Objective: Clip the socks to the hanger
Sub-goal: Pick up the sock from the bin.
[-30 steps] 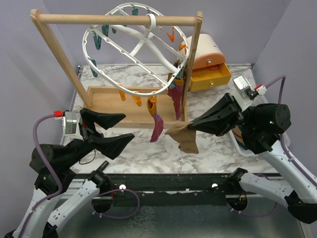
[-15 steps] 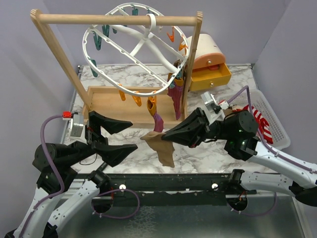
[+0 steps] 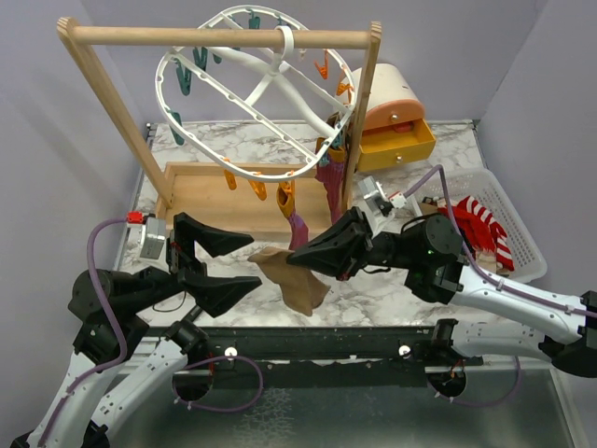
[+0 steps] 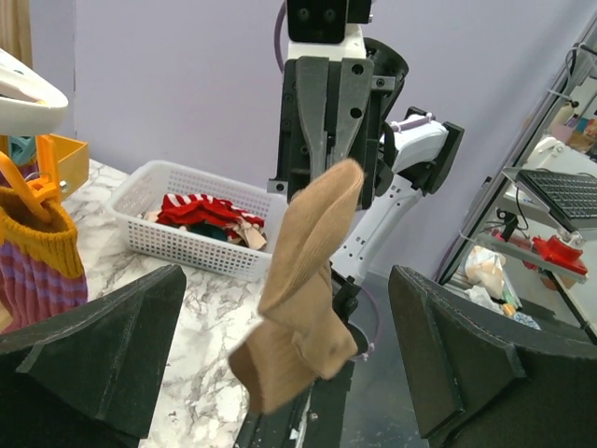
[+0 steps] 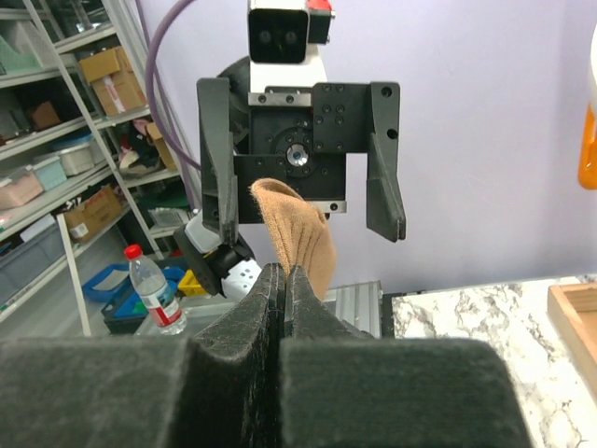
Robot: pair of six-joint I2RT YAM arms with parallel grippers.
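Marble tabletop (image 3: 368,294): tan sock (image 3: 294,280) pinched in right pincer (image 3: 297,259), facing wide-spread left pincer (image 3: 252,261).

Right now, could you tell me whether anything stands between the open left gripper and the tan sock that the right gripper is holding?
Nothing visible does. The tan sock hangs in open air from the shut right gripper, directly ahead of the left gripper, whose jaws stand wide open; the gap between them is clear.
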